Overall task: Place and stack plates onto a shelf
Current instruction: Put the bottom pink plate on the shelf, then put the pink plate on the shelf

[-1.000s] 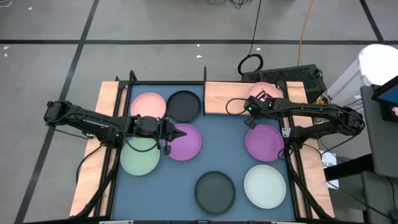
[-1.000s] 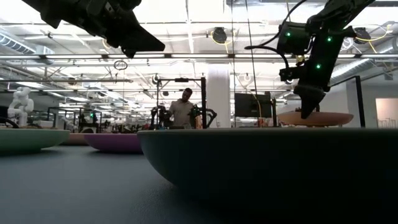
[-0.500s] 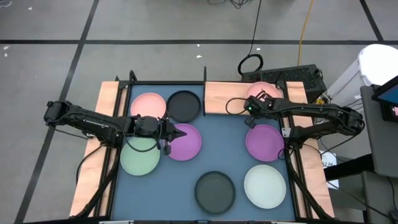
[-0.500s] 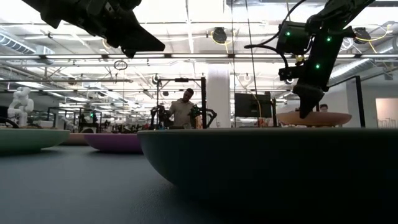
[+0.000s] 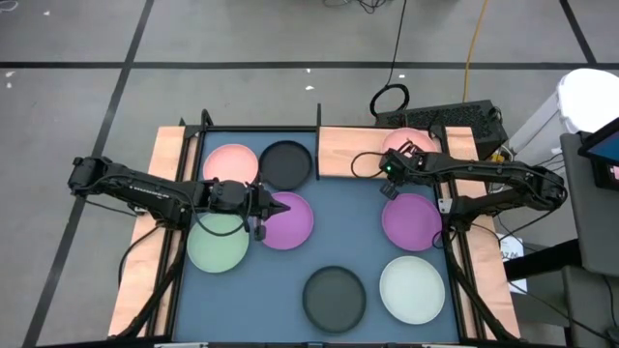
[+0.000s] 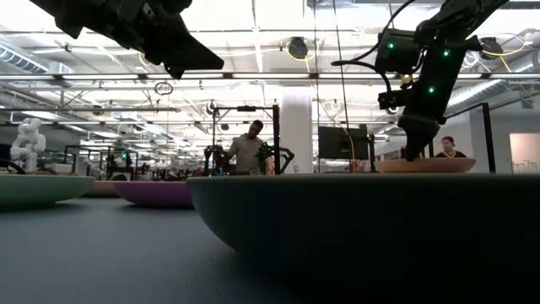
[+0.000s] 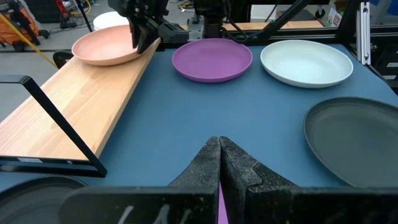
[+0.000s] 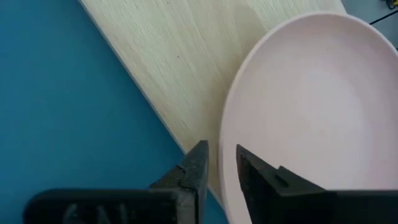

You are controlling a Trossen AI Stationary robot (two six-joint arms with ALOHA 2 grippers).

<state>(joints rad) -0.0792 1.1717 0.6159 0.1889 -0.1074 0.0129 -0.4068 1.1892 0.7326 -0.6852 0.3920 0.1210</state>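
The shelf [image 5: 348, 150] is a light wooden board at the table's far right. One pink plate [image 5: 411, 145] sits over it, and my right gripper [image 5: 398, 162] is opening at that plate's near-left rim. The other plates lie flat on the blue mat [image 5: 353, 242]: pink [image 5: 230, 164], black [image 5: 286, 164], purple [image 5: 288, 222], pale green [image 5: 218, 242], black [image 5: 335, 298], white, purple [image 5: 412, 220]. My left gripper [image 7: 219, 149] is shut and hovers above the left purple plate's left rim. My right gripper has the pink plate's rim [image 8: 227, 134] between its two fingers, one finger [image 8: 258, 171] inside the plate and one finger [image 8: 198, 168] outside. It comes from above, pointing down. In the low view the plate [image 6: 426, 165] lies about level at shelf height.
Black frame posts [image 5: 319, 111] stand at the mat's far edge, and a black bracket [image 7: 37, 99] stands at the shelf's end. Bare shelf board [image 7: 74, 106] lies left of the pink plate. Wooden strips [image 5: 169, 155] border the mat. People [image 6: 249, 148] are in the room behind.
In the low view the pink plate in my right gripper has sunk a little toward the shelf and now lies flatter. My left arm has kept still.
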